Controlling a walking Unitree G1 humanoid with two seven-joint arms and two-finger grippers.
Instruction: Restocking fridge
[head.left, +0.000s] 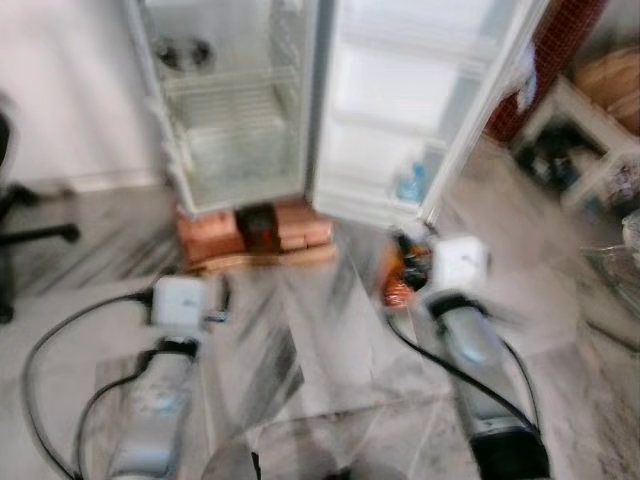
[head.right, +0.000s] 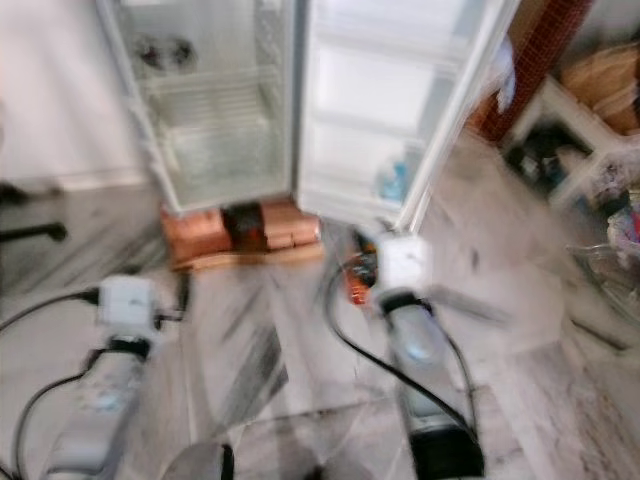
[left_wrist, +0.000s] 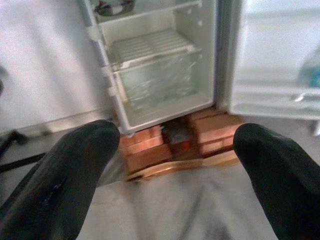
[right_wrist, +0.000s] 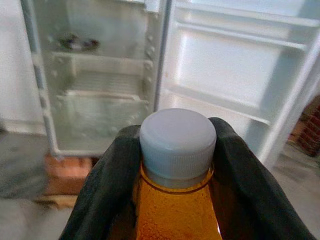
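Grey marble floor (head.left: 320, 330) stretches toward a small white fridge (head.left: 235, 120) that stands open on bricks (head.left: 255, 232), its door (head.left: 410, 110) swung to the right. Blurred head views show both silver arms reaching forward. Right gripper (right_wrist: 175, 165) jaws clamp an orange bottle (right_wrist: 172, 215) at the neck under its white cap (right_wrist: 177, 142). Left gripper (left_wrist: 175, 165) jaws are spread wide, holding nothing.

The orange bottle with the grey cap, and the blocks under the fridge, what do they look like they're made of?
The orange bottle with the grey ribbed cap, gripped at the neck by the right hand, looks like clear plastic: the liquid shows through, and the matte screw cap looks moulded. The reddish blocks under the open white fridge look like rough brick, resting on a pale plank, probably wood.
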